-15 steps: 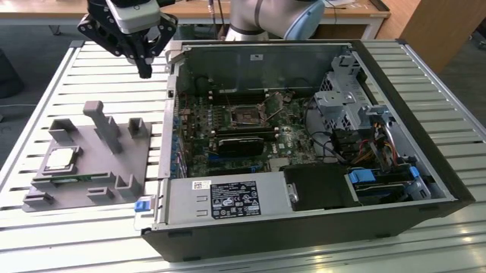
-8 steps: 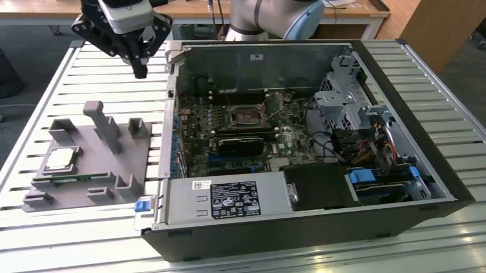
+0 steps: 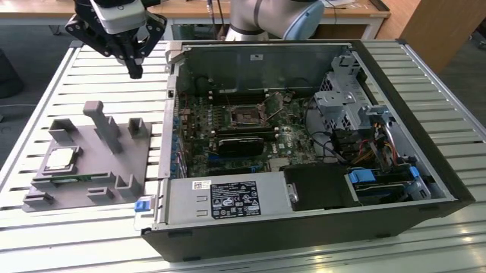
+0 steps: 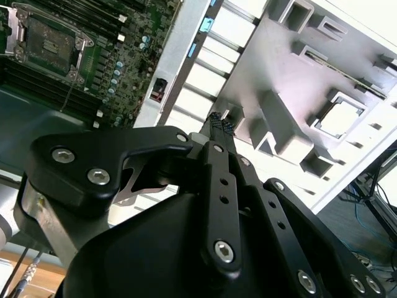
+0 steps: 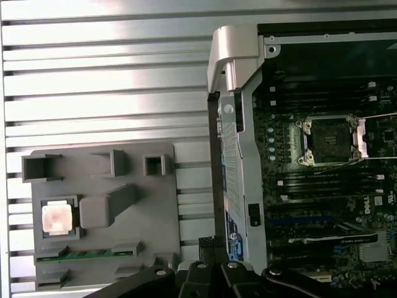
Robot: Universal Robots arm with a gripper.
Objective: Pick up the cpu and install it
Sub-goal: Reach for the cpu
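Note:
The cpu [image 3: 62, 158] is a small silvery square lying flat in a pocket of the grey holder tray [image 3: 144, 156] at the exterior view's left. It also shows in both wrist views [image 4: 340, 118] [image 5: 57, 218]. My gripper [image 3: 135, 70] hangs high above the slatted table, beyond the tray and beside the case's corner. Its black fingers [image 4: 218, 124] meet at the tips, shut with nothing between them. The bare cpu socket [image 3: 244, 116] sits on the motherboard inside the open computer case, and in both wrist views [image 4: 49, 40] [image 5: 329, 139].
The open computer case [image 3: 174, 114] lies on its side at the middle of the slatted metal table [image 3: 99, 85]. A tall grey post [image 3: 102, 122] rises from the tray. A green memory stick [image 3: 76, 177] lies along the tray's near edge. A black card [image 3: 239, 142] is seated in the motherboard.

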